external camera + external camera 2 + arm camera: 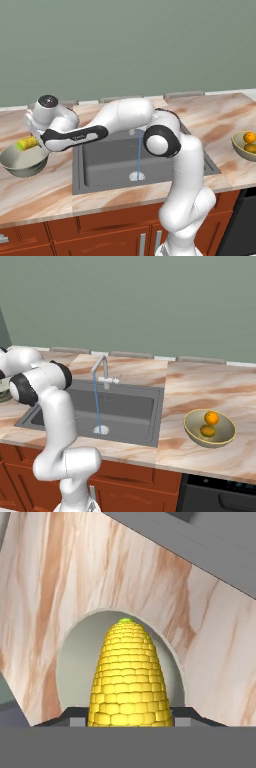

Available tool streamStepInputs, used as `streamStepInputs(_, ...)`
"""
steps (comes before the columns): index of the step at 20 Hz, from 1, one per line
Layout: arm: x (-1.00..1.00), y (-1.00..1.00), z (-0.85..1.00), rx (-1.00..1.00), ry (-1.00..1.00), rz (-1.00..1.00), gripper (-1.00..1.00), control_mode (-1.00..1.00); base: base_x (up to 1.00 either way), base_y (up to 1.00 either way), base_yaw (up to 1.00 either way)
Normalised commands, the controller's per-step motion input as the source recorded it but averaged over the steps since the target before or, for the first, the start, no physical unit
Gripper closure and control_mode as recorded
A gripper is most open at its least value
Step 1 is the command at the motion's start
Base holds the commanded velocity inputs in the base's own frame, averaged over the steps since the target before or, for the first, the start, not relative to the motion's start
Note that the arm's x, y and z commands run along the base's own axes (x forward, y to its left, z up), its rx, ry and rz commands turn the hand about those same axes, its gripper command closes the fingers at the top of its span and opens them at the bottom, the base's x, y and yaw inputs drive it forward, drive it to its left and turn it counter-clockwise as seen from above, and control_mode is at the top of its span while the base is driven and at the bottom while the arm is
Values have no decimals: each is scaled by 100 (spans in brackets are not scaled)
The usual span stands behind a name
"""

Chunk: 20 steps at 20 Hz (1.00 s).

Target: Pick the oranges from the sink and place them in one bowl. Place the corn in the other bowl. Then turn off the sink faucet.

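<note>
Corn (pixel 129 677) sits pinched between the fingers (pixel 70 718), hanging over the grey-green bowl (pixel 24 162) at the worktop's left. Released off-centre, it could strike the rim and roll out; water runs from the faucet (pixel 102 370).

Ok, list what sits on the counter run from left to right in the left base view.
pale grey-green bowl with the corn over it → sink → running faucet stream → olive-khaki bowl holding the oranges.
</note>
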Motion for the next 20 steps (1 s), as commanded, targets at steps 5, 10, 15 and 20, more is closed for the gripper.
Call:
streamStepInputs(5, 0, 0, -53, -5, 0, -15, 100, -100, 0, 0, 0)
streamStepInputs(10, 0, 13, -37, -3, 0, -14, -100, -100, 0, 0, 0)
streamStepInputs(15, 0, 91, 3, -1, 0, -10, -100, -100, 0, 0, 0)
streamStepInputs(20, 0, 99, 12, -4, 0, -12, -100, -100, 0, 0, 0)
